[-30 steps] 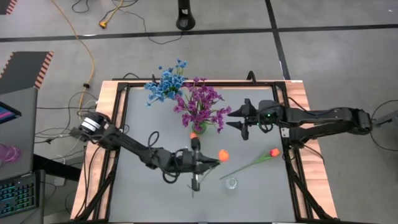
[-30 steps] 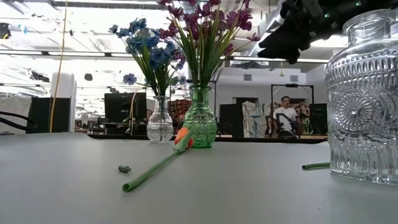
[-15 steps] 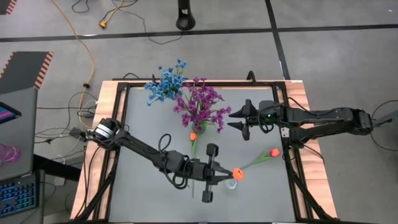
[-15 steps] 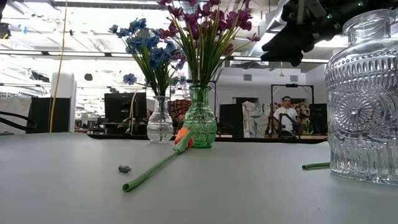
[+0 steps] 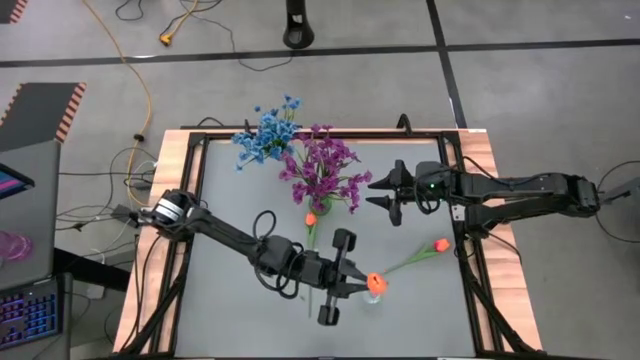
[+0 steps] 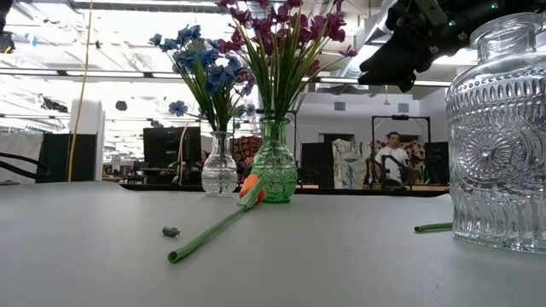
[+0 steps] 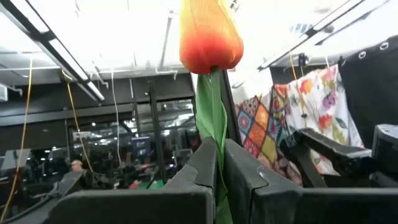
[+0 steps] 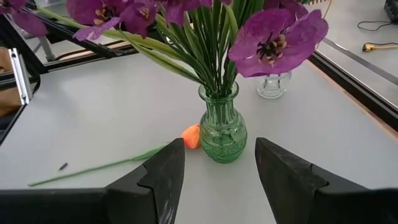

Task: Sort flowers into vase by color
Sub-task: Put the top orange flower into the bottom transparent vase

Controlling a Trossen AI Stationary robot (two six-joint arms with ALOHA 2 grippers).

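High view shows an orange tulip (image 5: pixel 375 283) clamped by its stem in the left gripper (image 5: pixel 352 283), its bud right above the clear glass vase (image 5: pixel 374 294) near the counter's (image 5: pixel 240 190) front edge. A second tulip (image 5: pixel 437 246) lies flat beside the right edge, and a third tulip (image 5: pixel 311 219) lies against the green vase (image 8: pixel 222 133) holding the purple flowers (image 5: pixel 325 170). The blue flowers (image 5: pixel 265 133) stand in a small clear vase (image 6: pixel 219 166) at the back edge. The right gripper (image 5: pixel 385 192) hovers beside the purple flowers, its fingers (image 8: pixel 163 171) spread apart and empty.
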